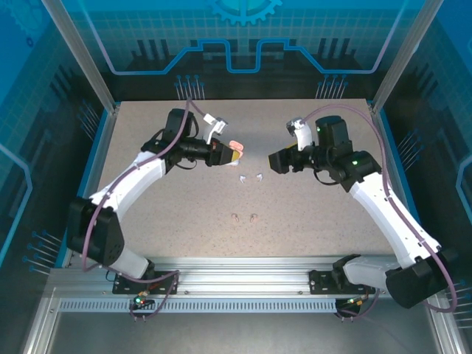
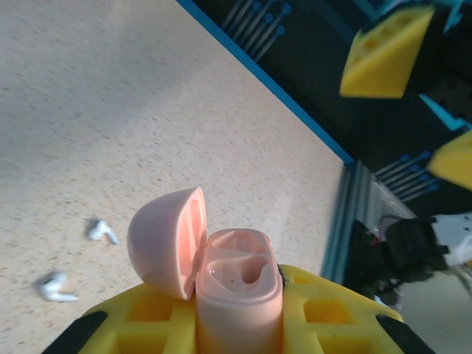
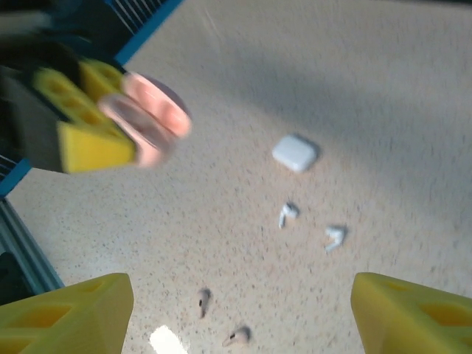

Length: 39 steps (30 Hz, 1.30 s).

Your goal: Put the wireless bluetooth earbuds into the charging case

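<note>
Left jaws clamp a rounded, smooth pink case (image 2: 237,299); right jaws gape apart.

No readable text or labels anywhere.

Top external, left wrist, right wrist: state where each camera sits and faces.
Top external: above, behind the bases, looking down on the table and both arms.
Left wrist: on the left end effector, facing over its pink case toward the right end effector.
Right wrist: looks down between its own fingers at the white case.
Both wrists share the white earbuds.
</note>
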Each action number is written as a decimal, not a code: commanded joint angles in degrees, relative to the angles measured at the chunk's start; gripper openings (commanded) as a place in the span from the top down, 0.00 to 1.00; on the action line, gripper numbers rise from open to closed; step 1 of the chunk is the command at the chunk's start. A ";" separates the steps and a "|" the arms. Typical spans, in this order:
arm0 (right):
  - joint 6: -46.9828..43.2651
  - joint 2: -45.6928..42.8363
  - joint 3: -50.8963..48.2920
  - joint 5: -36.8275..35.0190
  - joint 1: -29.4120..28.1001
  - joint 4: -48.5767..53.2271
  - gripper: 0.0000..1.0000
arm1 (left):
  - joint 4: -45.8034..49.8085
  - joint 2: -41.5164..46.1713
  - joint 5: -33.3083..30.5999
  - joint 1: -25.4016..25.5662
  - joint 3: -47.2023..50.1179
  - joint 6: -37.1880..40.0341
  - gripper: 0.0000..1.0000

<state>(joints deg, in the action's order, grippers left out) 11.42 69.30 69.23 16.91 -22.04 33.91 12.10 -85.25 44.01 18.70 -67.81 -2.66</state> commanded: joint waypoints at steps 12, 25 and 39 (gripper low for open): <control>16.04 18.59 -1.00 -14.98 -19.35 3.09 0.26 | -34.08 26.92 -29.81 0.41 27.38 -12.64 1.00; 16.46 40.83 14.24 -24.79 -29.93 12.96 0.37 | -33.63 36.11 -39.44 0.89 30.19 -13.65 1.00; 17.76 48.03 17.58 -25.73 -32.67 14.87 0.45 | -33.29 35.40 -39.41 0.90 29.60 -14.22 1.00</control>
<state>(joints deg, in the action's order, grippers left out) 28.14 115.81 85.06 -7.99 -54.24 47.16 -19.88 -49.87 5.32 19.27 -37.65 -16.56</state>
